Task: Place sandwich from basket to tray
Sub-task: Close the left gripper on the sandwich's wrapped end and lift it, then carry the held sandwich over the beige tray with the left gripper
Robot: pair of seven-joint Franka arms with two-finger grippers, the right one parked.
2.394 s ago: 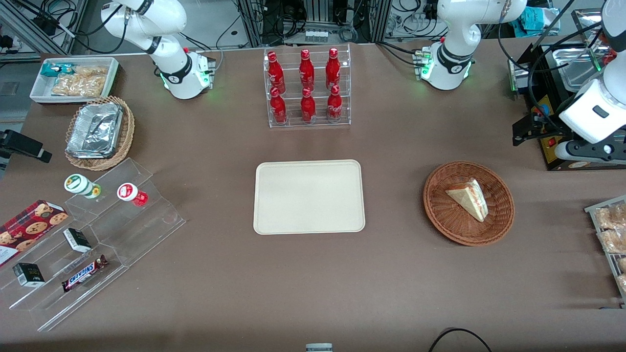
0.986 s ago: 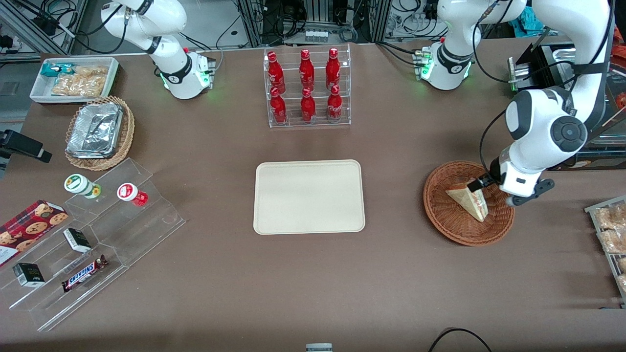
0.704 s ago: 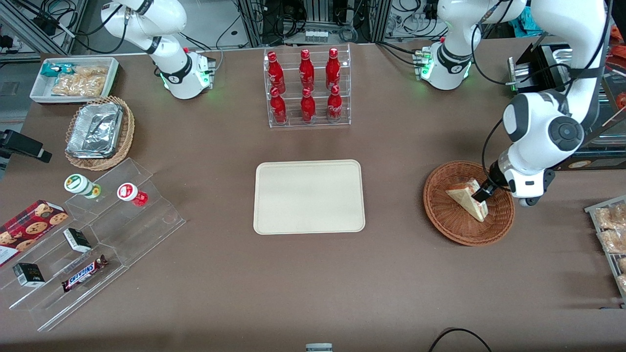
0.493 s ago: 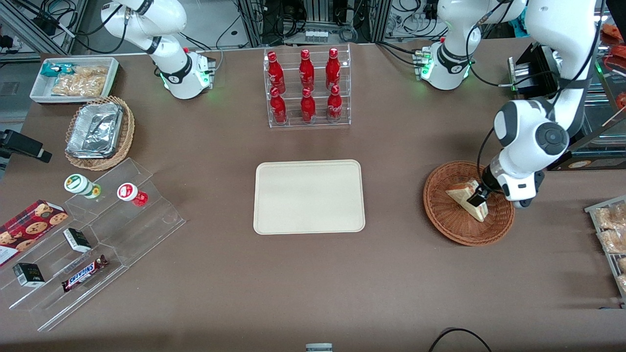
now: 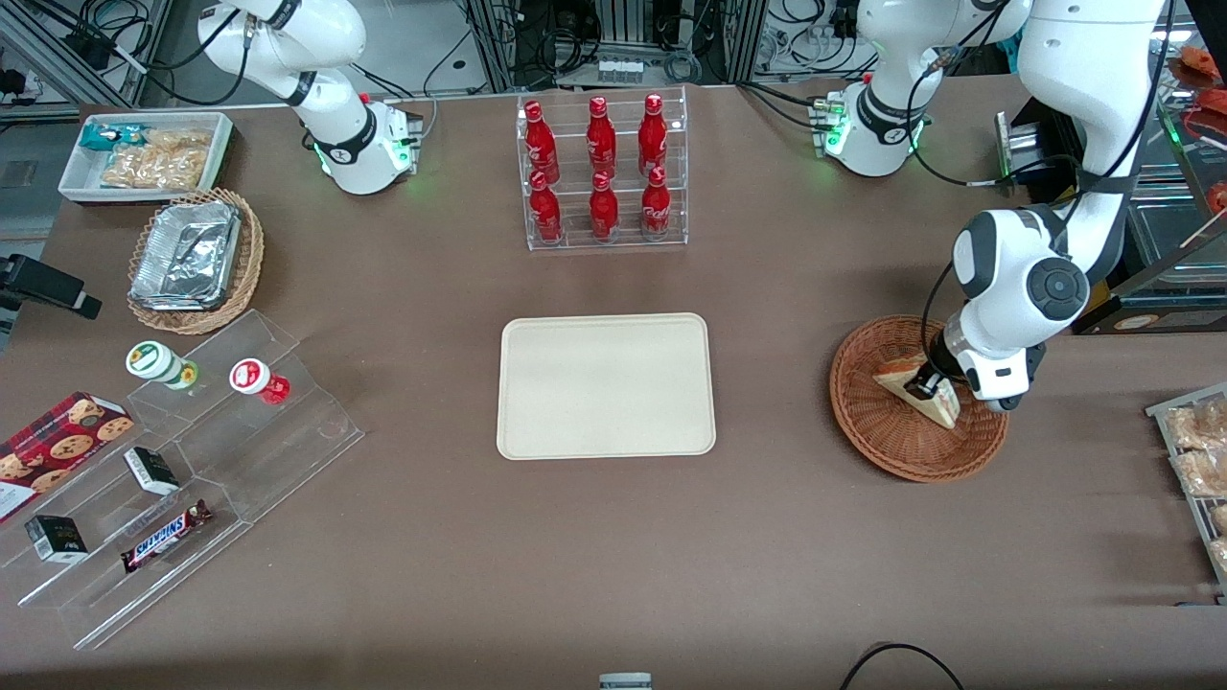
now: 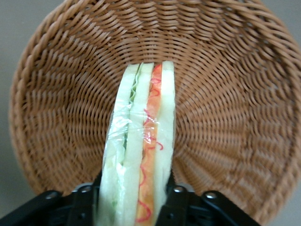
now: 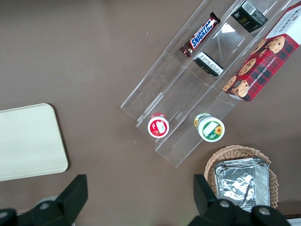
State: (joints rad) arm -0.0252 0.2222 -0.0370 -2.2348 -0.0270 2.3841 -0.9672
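Note:
The wedge sandwich (image 5: 899,384), pale bread with red and green filling, lies in the round reddish-brown wicker basket (image 5: 891,450) toward the working arm's end of the table. My left gripper (image 5: 926,385) is down in the basket, its black fingers (image 6: 176,203) pressed against both bread faces of the sandwich (image 6: 141,141), shut on it. The sandwich still rests on the basket weave (image 6: 225,94). The cream rectangular tray (image 5: 604,331) lies flat mid-table with nothing on it, well apart from the basket.
A clear rack of red bottles (image 5: 602,172) stands farther from the front camera than the tray. A clear stepped shelf with snacks (image 5: 182,460), a tan basket of foil trays (image 5: 195,259) and a white snack bin (image 5: 144,153) sit toward the parked arm's end.
The left arm swung in from the table's end and lowered over the basket. Its gripper slid along the sandwich and now straddles and grips it. The sandwich has barely shifted.

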